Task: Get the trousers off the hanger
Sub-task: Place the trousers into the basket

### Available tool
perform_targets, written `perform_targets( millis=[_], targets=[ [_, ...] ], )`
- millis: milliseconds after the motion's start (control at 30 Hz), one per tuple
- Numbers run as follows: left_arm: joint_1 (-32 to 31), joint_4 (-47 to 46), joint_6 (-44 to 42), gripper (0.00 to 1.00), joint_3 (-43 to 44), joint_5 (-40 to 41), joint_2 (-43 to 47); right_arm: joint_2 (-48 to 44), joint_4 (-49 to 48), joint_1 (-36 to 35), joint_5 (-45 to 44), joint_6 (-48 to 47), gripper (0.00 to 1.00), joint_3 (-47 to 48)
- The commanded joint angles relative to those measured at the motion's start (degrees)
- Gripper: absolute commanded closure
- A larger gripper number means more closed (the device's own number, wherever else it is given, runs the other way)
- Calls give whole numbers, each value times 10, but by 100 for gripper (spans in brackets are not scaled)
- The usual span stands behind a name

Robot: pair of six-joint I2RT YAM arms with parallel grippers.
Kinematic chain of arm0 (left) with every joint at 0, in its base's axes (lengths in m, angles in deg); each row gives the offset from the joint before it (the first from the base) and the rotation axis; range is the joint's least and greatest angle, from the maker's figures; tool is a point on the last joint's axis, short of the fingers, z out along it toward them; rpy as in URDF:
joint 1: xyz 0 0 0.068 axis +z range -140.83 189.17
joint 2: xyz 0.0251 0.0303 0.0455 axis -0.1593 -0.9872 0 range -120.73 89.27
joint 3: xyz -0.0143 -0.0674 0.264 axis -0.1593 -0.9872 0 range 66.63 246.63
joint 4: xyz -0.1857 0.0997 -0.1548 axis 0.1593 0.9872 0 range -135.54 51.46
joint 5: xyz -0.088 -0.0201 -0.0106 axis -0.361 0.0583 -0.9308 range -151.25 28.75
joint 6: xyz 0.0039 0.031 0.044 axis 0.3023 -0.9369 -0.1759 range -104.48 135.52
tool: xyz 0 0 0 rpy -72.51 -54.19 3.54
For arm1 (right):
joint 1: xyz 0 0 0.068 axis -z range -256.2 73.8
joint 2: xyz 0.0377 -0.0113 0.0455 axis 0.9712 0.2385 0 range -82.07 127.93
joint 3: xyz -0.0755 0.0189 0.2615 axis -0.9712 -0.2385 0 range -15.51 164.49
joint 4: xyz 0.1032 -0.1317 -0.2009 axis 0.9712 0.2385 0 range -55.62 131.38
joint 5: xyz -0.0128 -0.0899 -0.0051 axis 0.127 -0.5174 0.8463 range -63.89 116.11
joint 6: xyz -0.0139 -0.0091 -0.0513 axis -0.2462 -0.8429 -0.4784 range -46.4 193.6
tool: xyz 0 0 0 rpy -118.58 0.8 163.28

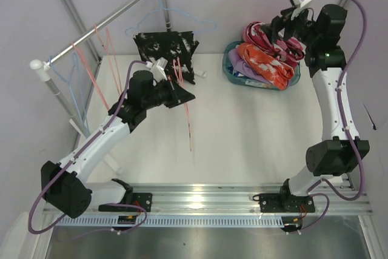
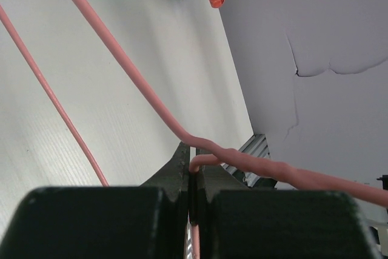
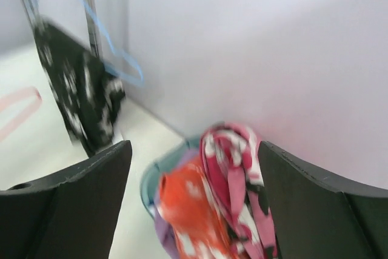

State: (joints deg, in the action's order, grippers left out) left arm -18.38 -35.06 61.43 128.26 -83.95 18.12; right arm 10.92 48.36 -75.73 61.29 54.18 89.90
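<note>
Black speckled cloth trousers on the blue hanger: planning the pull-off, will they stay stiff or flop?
Probably floppy: the black white-speckled cloth trousers hang in folds from the thin blue wire hanger. Likely light, as that wire carries them.

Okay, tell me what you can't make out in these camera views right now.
Basket, top view: contents under the orange pair and pink pair hidden.
Black trousers, right wrist view: blurred; hold on the blue hanger unreadable.
Pink hanger, left wrist view: cut off by the edges; hook unseen.
</note>
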Motion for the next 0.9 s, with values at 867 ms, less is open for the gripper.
perform_targets(
  millis=[867],
  targets=[
    [3,54,-60,99,63,105,36,281,-132,28,-193,309,25,59]
  ],
)
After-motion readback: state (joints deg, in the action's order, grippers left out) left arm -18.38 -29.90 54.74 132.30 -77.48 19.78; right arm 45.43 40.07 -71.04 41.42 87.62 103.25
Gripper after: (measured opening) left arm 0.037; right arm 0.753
